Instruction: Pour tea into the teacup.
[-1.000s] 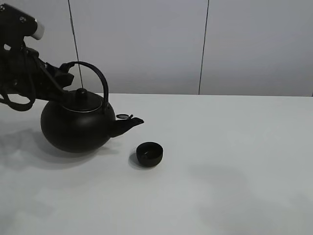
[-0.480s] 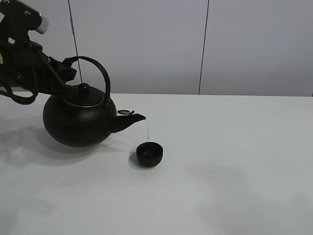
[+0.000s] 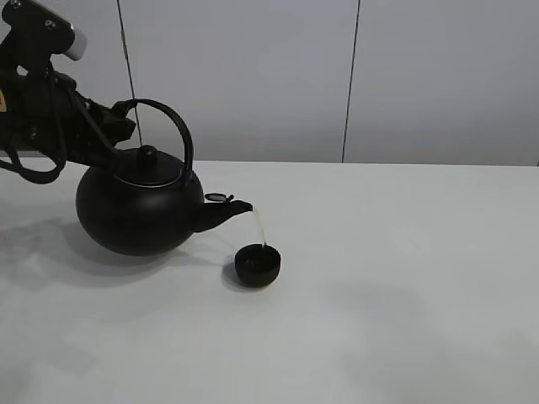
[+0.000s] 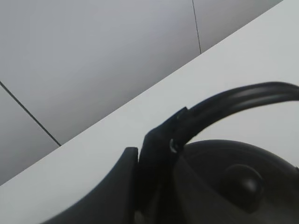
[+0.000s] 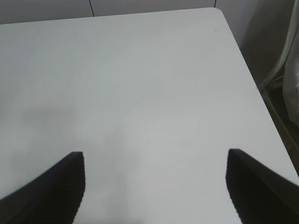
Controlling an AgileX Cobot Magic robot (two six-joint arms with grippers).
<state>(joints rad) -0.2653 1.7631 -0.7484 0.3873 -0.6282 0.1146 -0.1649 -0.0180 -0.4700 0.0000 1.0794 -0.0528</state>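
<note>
Now my left hand (image 3: 118, 135) is clamped shut on the arched handle of the big round black kettle (image 3: 139, 210), gripping it on the side away from the spout. From my left wrist I see the dark handle (image 4: 233, 105) running out of my grip, with the lid knob (image 4: 243, 182) just below it. The kettle hangs tipped forward, clear of the white surface (image 3: 379, 295), its short spout (image 3: 227, 208) pointing away from my left hand. A thin pale stream of tea (image 3: 262, 229) falls from the spout tip into the tiny round matte-black handleless teacup (image 3: 258, 264), which stands upright on the surface just beyond and below the spout, well out from my left hand. My right hand (image 5: 154, 186) holds nothing; its two dark fingers (image 5: 51, 186) stand apart over bare surface, near its corner.
</note>
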